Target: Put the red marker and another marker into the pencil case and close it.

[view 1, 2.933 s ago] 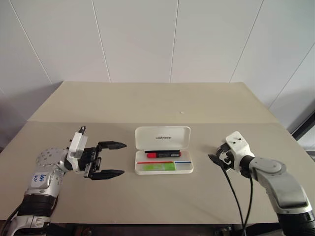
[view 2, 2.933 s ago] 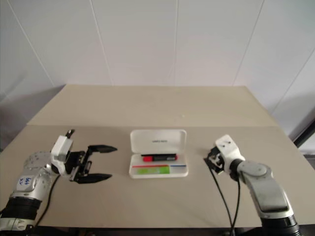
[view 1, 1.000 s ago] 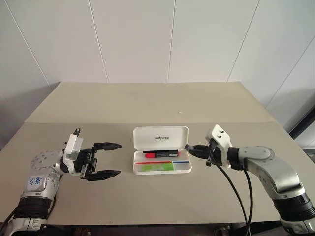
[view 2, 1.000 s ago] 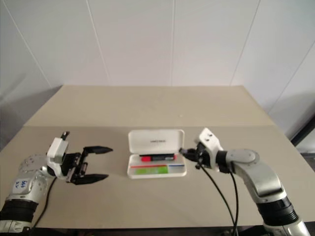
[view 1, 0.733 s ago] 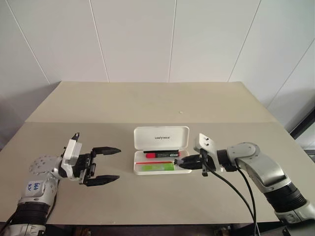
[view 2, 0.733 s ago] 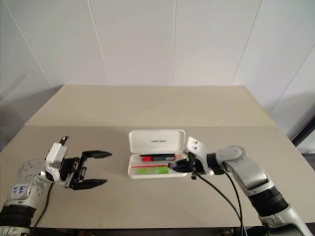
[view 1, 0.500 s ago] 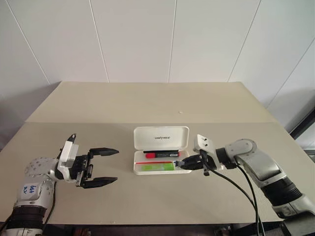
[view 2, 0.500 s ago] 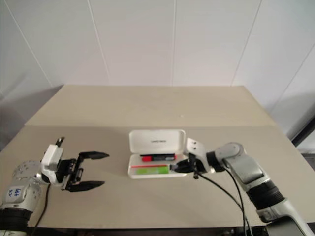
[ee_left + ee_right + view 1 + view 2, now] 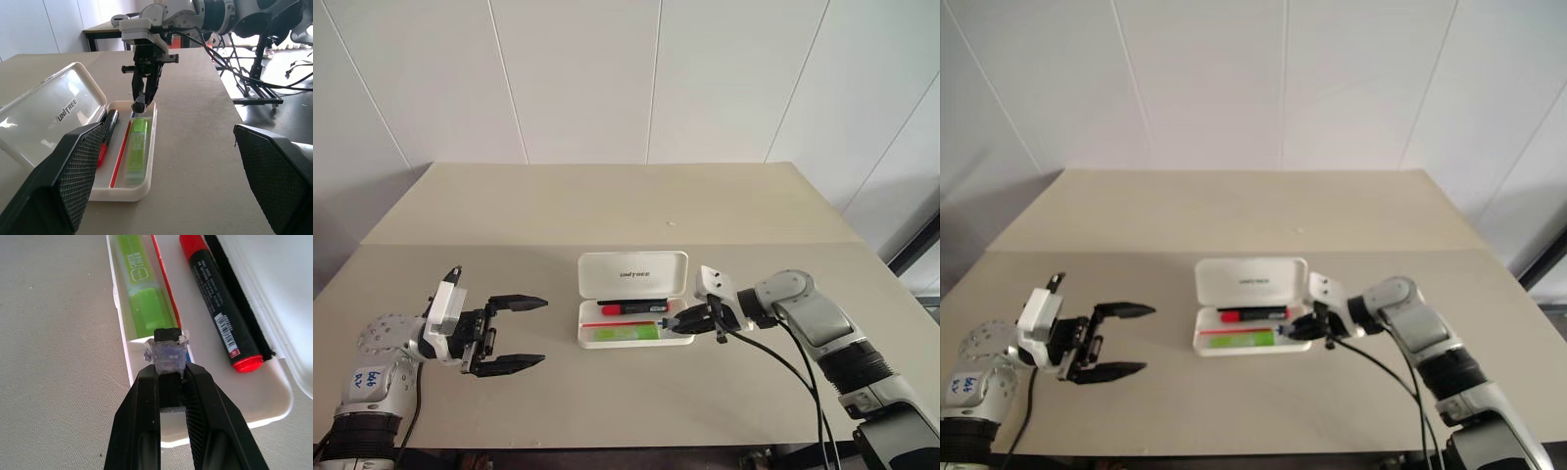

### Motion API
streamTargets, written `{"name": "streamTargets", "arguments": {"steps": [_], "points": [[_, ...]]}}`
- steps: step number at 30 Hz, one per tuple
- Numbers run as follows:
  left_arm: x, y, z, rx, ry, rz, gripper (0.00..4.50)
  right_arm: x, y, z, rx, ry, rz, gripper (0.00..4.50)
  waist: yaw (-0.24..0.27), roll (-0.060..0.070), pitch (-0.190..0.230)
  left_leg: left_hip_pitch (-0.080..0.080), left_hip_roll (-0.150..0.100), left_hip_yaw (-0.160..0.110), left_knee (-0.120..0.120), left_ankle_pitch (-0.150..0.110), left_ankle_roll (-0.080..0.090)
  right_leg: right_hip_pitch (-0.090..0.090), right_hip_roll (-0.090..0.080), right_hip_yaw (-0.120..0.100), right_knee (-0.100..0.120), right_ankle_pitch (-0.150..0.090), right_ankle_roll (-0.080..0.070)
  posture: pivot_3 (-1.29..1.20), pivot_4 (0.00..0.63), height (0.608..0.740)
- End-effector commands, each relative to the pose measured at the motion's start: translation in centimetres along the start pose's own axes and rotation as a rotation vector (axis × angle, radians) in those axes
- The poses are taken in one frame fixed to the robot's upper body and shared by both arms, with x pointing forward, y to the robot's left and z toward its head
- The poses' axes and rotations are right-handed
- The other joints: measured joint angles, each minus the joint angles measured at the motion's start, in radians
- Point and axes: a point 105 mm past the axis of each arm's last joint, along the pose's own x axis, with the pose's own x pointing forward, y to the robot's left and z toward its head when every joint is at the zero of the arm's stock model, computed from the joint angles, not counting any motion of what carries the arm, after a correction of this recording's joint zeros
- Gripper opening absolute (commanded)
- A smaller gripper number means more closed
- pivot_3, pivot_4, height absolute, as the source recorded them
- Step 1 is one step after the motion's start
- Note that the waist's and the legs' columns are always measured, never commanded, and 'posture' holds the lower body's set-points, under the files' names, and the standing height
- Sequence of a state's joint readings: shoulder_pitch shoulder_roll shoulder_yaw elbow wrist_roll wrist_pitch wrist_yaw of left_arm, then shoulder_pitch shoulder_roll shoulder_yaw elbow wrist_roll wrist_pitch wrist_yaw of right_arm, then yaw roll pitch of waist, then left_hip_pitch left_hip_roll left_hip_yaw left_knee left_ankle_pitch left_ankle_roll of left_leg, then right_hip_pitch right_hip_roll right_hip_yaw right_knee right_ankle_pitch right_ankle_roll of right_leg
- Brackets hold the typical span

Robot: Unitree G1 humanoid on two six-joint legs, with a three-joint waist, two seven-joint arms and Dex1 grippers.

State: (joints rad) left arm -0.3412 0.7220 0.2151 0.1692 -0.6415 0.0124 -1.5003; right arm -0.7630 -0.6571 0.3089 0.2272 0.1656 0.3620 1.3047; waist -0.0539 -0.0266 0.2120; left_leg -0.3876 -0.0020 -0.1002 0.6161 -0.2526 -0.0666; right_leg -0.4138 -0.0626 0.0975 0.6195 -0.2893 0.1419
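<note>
Moved since earlier: right claw [image 9: 682, 323] is now reaching in over the right end of the pencil case [image 9: 635, 271], having come across from well off to the right; left claw [image 9: 514, 333] is pulling slightly back
Right claw: fingers are standing only slightly apart with a small dark block between the tips, seemingly a separate small object being held, though the wrist view is too close to be sure
Left claw: gaping wide, holding nothing, waiting left of the case over the table [image 9: 607, 392]
Red marker [image 9: 219, 311]: lying in the tray beside the hinged lid
Another marker [image 9: 142, 292]: lime-green, lying in the tray on the near side of the red stripe
Step in hand: both markers are in; the small block is being put into the right end of the tray
Next move: letting go of the small block in the right end of the tray and drawing the right claw back
</note>
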Motion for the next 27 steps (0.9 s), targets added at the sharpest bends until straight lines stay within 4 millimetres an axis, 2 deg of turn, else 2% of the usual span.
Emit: {"name": "streamTargets", "arguments": {"steps": [1, 6, 13, 17, 22, 27], "points": [[-0.1, -0.1, 1.0, 0.037, -0.012, -0.024, 4.5, -0.5, 0.0, 1.4, -0.05, -0.02, 0.006, 2.73, 0.0, 0.0, 0.0, 0.0, 0.0, 0.0, 0.0, 0.0, 0.0, 0.0, 0.0, 0.0, 0.0, 0.0, 0.0, 0.0, 0.15, 0.74], [0.0, 0.1, 0.9, 0.037, -0.013, -0.026, 4.5, -0.8, 0.2, 1.4, -0.054, -0.016, 0.006, 4.49, 0.0, 0.0, 0.0, 0.0, 0.0, 0.0, 0.0, 0.0, 0.0, 0.0, 0.0, 0.0, 0.0, 0.0, 0.0, 0.0, 0.15, 0.74], [0.2, 0.3, 0.9, 0.039, -0.019, -0.033, 4.5, -1.7, 0.1, 2.3, -0.067, -0.039, -0.035, 4.49, 0.001, 0.0, 0.0, 0.0, 0.0, 0.0, 0.0, 0.0, 0.0, 0.0, 0.0, 0.0, 0.0, 0.0, 0.0, 0.0, 0.15, 0.74], [0.3, 0.6, 0.8, 0.045, -0.01, -0.025, 4.5, -2.5, -0.5, 4.0, -0.072, -0.155, -0.139, 4.49, 0.001, 0.0, 0.0, 0.0, 0.0, 0.0, 0.0, 0.0, 0.0, 0.0, 0.0, 0.0, 0.0, 0.0, 0.0, 0.0, 0.15, 0.74], [0.4, 1.8, 1.2, 0.088, -0.014, 0.005, 4.5, -5.2, 1.2, 6.4, -0.096, -0.411, -0.203, 4.49, 0.005, 0.0, 0.0, 0.0, 0.0, 0.0, 0.0, 0.0, 0.0, 0.0, 0.0, 0.0, 0.0, 0.0, 0.0, 0.0, 0.15, 0.74], [0.7, 3.8, 0.7, 0.097, 0.027, 0.064, 4.5, -6.9, 2.6, 5.9, -0.071, -0.501, -0.257, 4.49, 0.022, 0.0, 0.0, 0.0, -0.001, 0.0, 0.002, 0.0, 0.0, 0.001, 0.0, 0.0, 0.001, 0.0, 0.0, 0.0, 0.15, 0.74]]}}
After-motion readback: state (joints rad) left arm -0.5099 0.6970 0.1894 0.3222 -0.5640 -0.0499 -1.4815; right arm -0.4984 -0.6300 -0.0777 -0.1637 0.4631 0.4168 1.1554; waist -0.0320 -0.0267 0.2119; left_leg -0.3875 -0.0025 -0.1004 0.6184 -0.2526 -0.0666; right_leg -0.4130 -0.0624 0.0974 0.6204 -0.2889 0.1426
